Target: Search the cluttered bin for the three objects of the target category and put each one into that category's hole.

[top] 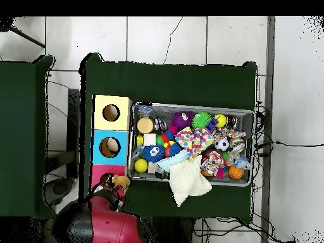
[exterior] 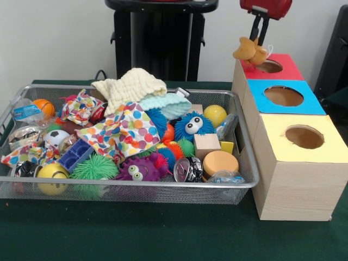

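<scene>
Over the red box (exterior: 270,67), the gripper (exterior: 255,46) dangles a tan plush toy (exterior: 251,51)!
Fingers clamped on it, drop pending; the cluttered bin (exterior: 163,185) looks packed.

Silver mesh bin (exterior: 244,182), polka-dot cloth (exterior: 122,133) (multicoloured), boxes topped red (exterior: 283,70), blue (exterior: 310,100), yellow (exterior: 331,144)

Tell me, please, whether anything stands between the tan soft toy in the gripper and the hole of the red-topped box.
Nothing visible does. The gripper holds the tan soft toy over the red-topped box, beside its open hole.
</scene>
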`<state>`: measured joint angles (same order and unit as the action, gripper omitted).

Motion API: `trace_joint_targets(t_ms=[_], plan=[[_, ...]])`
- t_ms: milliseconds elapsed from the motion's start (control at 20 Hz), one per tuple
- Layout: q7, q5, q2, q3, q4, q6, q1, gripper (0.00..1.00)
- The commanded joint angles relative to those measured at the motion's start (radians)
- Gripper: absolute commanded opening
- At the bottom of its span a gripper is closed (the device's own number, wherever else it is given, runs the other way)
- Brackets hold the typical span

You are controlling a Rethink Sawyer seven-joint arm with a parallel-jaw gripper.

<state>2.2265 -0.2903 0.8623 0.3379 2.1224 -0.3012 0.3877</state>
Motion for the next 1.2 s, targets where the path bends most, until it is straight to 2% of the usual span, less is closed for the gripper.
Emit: trace_joint_targets(t_ms=[50, 500, 700, 850, 1050, 1200], plan=[[0.165, 0.011, -0.064, 0.016, -0.077, -0.013, 0.018, 0.00], [0.178, -0.007, -0.110, 0.024, -0.080, 0.028, 0.065, 0.00], [0.151, -0.008, -0.069, 0.000, -0.057, 0.006, 0.028, 0.00], [0.139, -0.009, -0.084, -0.063, -0.012, 0.074, -0.015, 0.00], [0.147, 0.011, -0.146, -0.148, 0.034, 0.214, -0.085, 0.00], [0.153, 0.023, -0.182, -0.161, 0.030, 0.259, -0.105, 0.00]])
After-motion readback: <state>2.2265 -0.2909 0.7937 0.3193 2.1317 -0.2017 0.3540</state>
